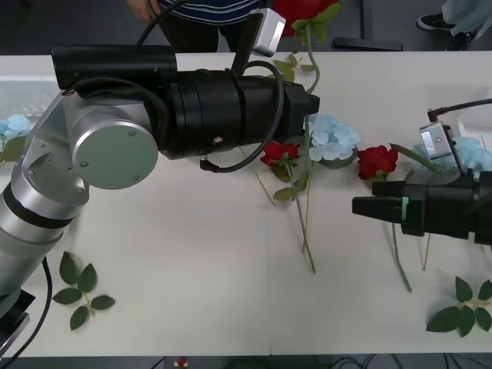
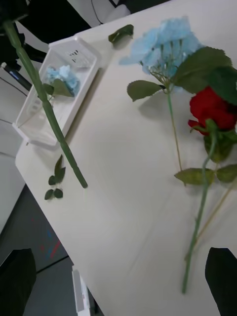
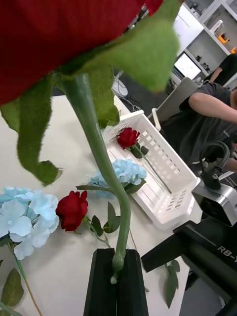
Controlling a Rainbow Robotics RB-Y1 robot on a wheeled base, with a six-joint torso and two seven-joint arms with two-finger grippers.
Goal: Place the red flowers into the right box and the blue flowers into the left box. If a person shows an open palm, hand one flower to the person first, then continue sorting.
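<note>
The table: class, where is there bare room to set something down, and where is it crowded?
Free: the near middle of the table, between the leaf sprig and the long green stem. Crowded: the far middle, where a red rose, a blue hydrangea and another red rose lie close together.

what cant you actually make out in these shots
- Left box, front view: the left arm covers most of it, so its contents cannot be counted there.
- Held red rose, front view: the top edge cuts off its bloom.
- Left gripper, left wrist view: shut on that stem, but the blurred bloom hides the far table.
- Right box, front view: the right arm and edge hide it.
- Right gripper, front view: finger gap unreadable.
</note>
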